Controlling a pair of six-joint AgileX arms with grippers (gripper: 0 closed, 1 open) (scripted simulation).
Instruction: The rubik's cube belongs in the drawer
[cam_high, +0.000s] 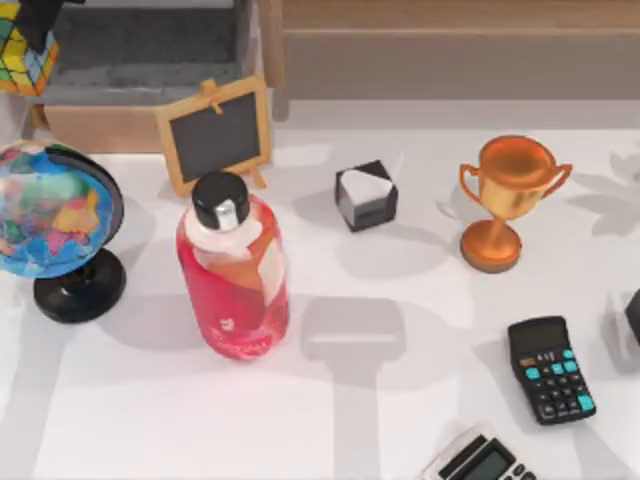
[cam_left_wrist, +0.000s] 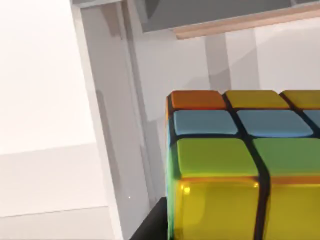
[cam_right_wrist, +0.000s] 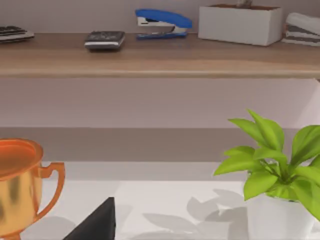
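Observation:
The rubik's cube (cam_high: 18, 62), tiled in yellow, green, blue and orange, hangs at the top view's far left corner. My left gripper (cam_high: 32, 28) is shut on it from above. In the left wrist view the rubik's cube (cam_left_wrist: 235, 165) sits close up, with one dark finger (cam_left_wrist: 150, 225) beside it. The drawer (cam_high: 150, 50) stands pulled open with a grey inside and a wooden front (cam_high: 100, 127). The cube is held at the drawer's left edge. My right gripper (cam_high: 634, 315) is parked at the table's right edge, open.
A globe (cam_high: 55, 215), a small chalkboard (cam_high: 215, 135), a red bottle (cam_high: 235, 270), a black and white cube (cam_high: 365, 195) and a trophy (cam_high: 505, 195) stand on the table. Two calculators (cam_high: 550, 368) (cam_high: 480, 460) lie front right. A potted plant (cam_right_wrist: 272, 165) is near the right arm.

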